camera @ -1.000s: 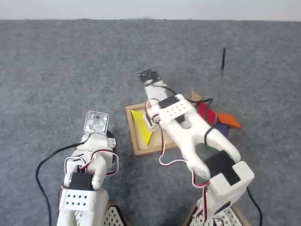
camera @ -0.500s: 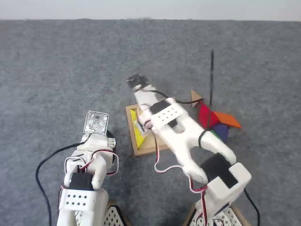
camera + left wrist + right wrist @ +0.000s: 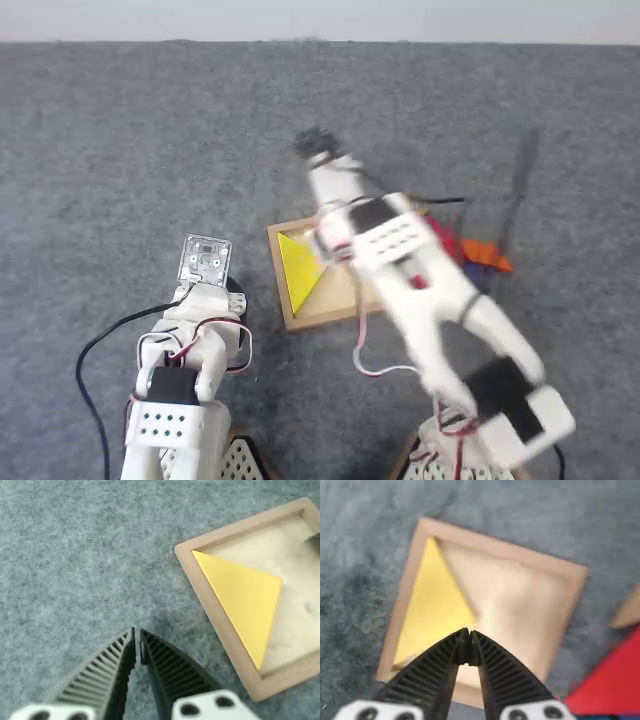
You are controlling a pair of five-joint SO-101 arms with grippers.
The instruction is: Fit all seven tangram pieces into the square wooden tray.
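Observation:
The square wooden tray (image 3: 291, 312) lies mid-table with a yellow triangle (image 3: 298, 268) flat against its left wall. The tray (image 3: 505, 549) and the triangle (image 3: 432, 605) also lie under my right gripper (image 3: 469, 630), which is shut on nothing and hangs over the triangle's inner corner. The right arm (image 3: 400, 250) stretches across the tray's right half. My left gripper (image 3: 137, 631) is shut over bare carpet, a little left of the tray (image 3: 223, 625) and the triangle (image 3: 245, 595). Red (image 3: 440, 240), orange (image 3: 487, 255) and purple (image 3: 472, 277) pieces lie right of the tray.
A tan piece (image 3: 627, 610) and the red piece (image 3: 610, 680) lie just outside the tray's right wall. Grey carpet (image 3: 150, 140) covers the table, and a thin black cable (image 3: 520, 190) rises behind the pieces.
The right arm swung left over the tray, then back right and farther out, uncovering the yellow triangle, which now lies flat. The left arm has not moved.

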